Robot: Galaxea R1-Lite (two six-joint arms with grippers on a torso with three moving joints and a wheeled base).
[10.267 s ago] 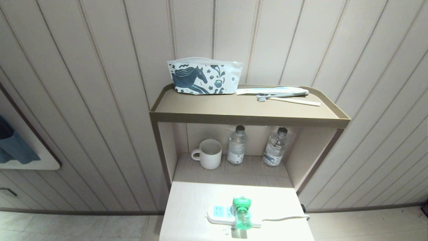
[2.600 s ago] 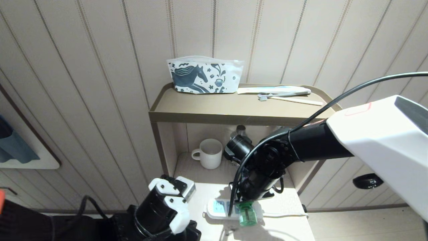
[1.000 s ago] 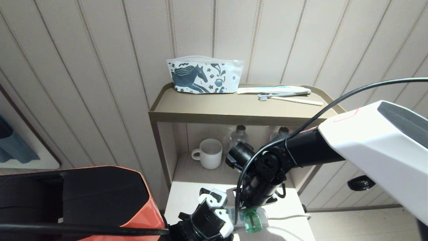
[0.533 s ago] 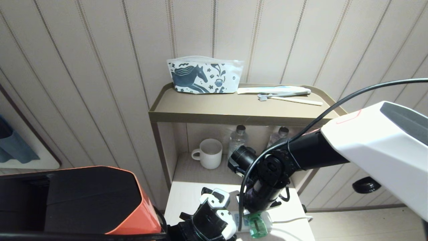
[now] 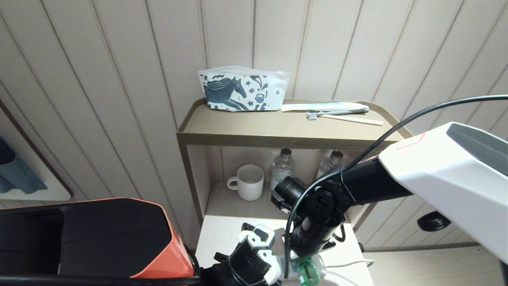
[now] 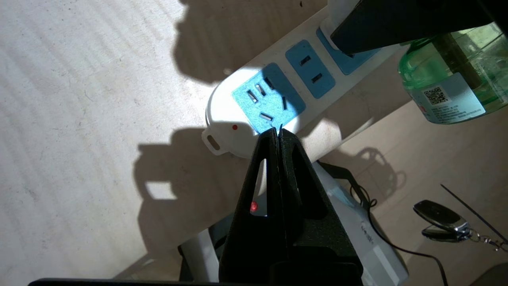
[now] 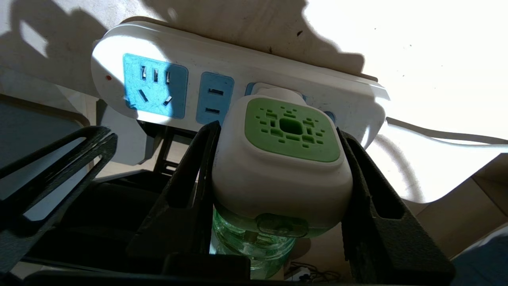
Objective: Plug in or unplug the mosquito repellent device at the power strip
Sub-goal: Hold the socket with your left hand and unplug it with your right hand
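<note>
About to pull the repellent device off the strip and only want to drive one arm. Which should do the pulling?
Right. The right gripper already has its fingers clamped on both sides of the mosquito repellent device, seated in the power strip. The left gripper, fingers shut, sits at the strip's empty end, likely better for bracing it.

White-and-green mosquito repellent device (image 7: 281,167), green bottle below, sits plugged into the white, blue-socketed power strip (image 7: 238,65) overhanging the bench's near edge.

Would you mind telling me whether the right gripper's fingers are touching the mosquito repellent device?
Touching. The right wrist view shows the right gripper with both black fingers pressed flat against the sides of the mosquito repellent device, no gap showing.
</note>
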